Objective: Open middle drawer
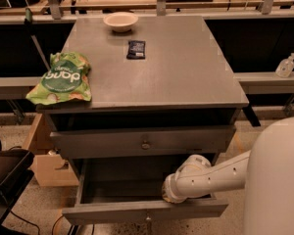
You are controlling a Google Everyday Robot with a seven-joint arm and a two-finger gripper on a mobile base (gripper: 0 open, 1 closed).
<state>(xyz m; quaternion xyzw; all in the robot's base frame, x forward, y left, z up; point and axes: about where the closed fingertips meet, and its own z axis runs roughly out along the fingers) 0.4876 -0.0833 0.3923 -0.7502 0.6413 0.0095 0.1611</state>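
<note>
Grey matte middle drawer (112, 212), flat front, small round knob (148, 218), stands pulled out. Your gripper (167, 195) sits inside behind that front; how open, you cannot tell.

White jointed arm (210, 174) (gripper hidden in middle drawer (112, 212))

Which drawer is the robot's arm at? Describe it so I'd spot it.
Find the grey cabinet with the green bag on top. Below the upper drawer is the middle drawer, the only one pulled far out, with the gripper just behind its front.
</note>
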